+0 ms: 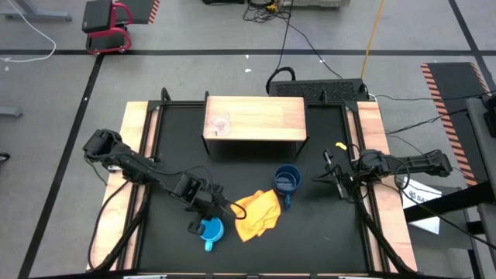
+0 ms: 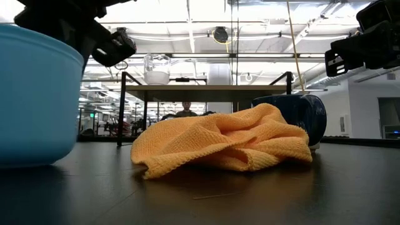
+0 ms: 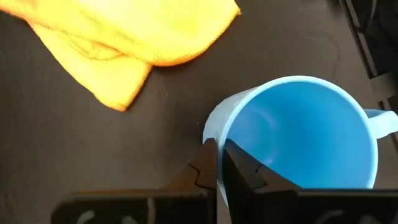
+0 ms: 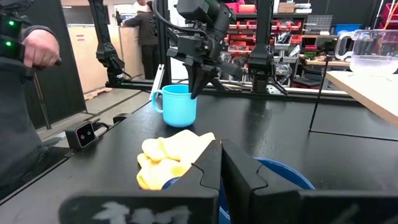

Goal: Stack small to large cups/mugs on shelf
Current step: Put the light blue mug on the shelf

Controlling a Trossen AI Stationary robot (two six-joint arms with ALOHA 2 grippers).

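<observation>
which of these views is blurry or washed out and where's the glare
Low view: the light blue mug sits close to the lens and looks soft, and the bright ceiling lights wash out the room behind the shelf. Left wrist view: the yellow cloth is overexposed at the edge, and the left pincer, shut on the mug rim, is blurred. High view: evenly lit, no glare.
</observation>
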